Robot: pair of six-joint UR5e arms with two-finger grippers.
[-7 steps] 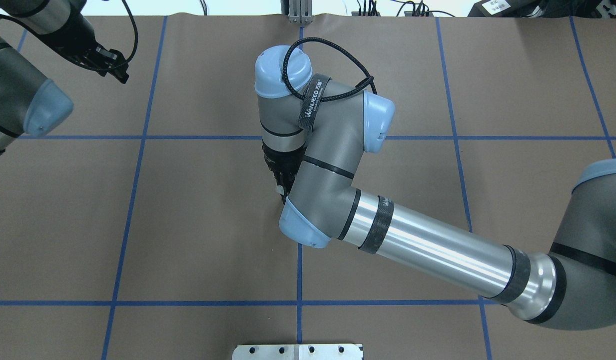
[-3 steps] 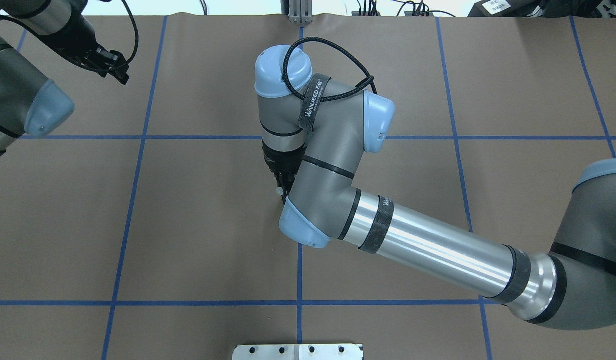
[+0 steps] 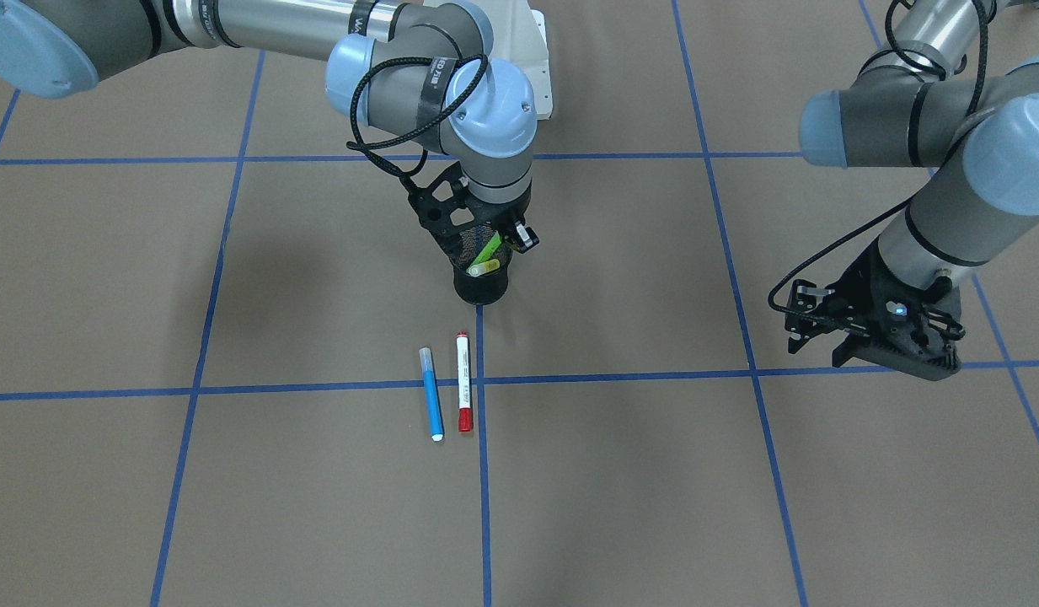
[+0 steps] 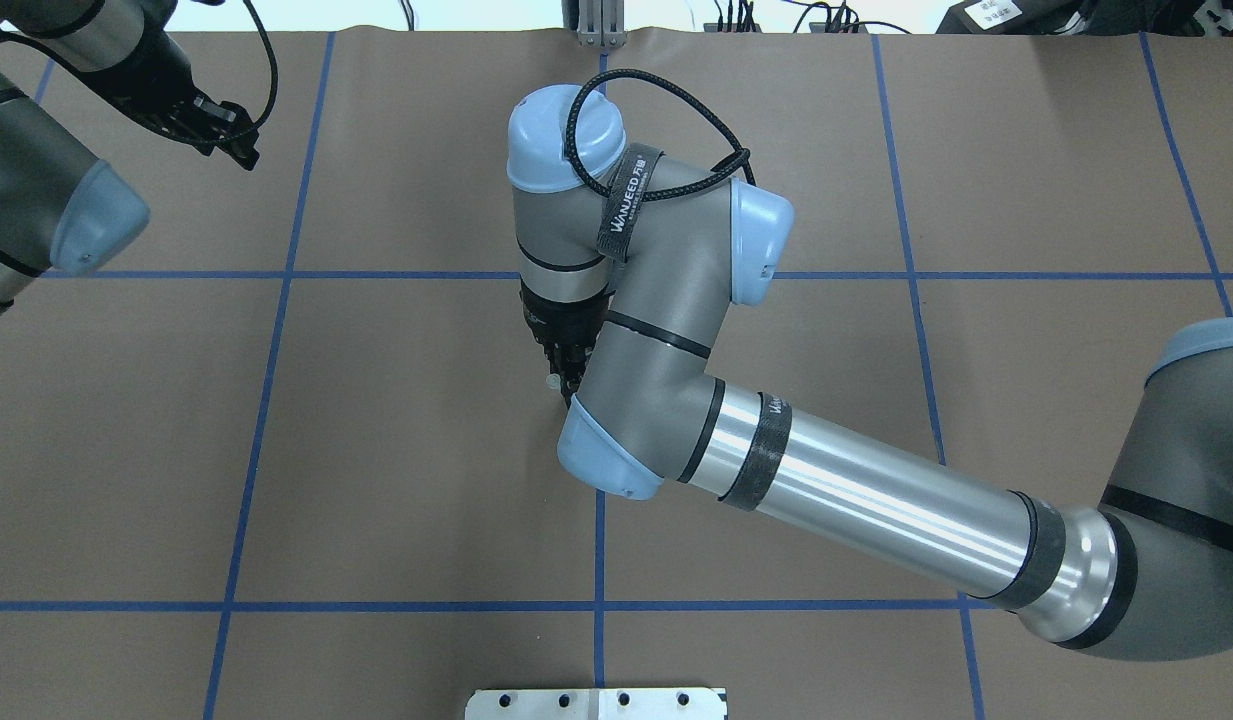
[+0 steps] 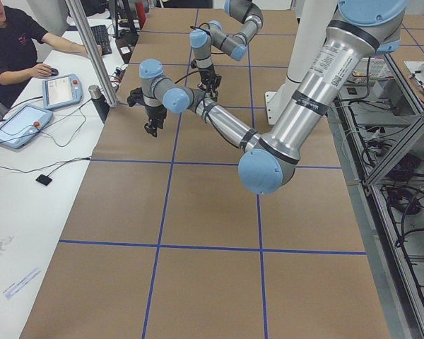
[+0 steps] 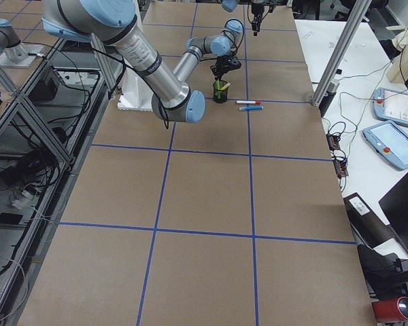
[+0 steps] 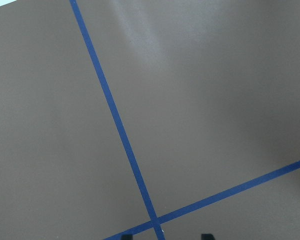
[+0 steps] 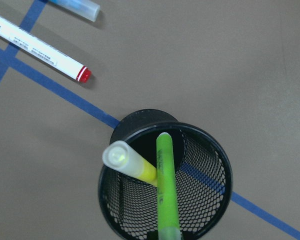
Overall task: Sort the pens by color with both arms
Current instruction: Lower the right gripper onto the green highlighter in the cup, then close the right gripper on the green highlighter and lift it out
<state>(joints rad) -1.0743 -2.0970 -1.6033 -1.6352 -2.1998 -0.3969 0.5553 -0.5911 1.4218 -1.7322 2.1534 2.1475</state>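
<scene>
A black mesh cup stands at the table's middle. In it lean a lime green pen and a yellow pen. My right gripper hangs straight above the cup and looks shut on the green pen's upper end. Its fingertips just show at the bottom edge of the right wrist view. In front of the cup, a blue pen and a white pen with a red cap lie side by side on the brown paper. My left gripper hovers open and empty far off over bare paper, near a blue tape crossing.
Blue tape lines divide the brown table into squares. A white pedestal plate sits at the robot's edge. Beyond the table's far edge stand a metal post and a side bench, where a person sits at tablets.
The right arm's wrist has shifted slightly, apparently upward, over the cup. The left arm has barely moved.
</scene>
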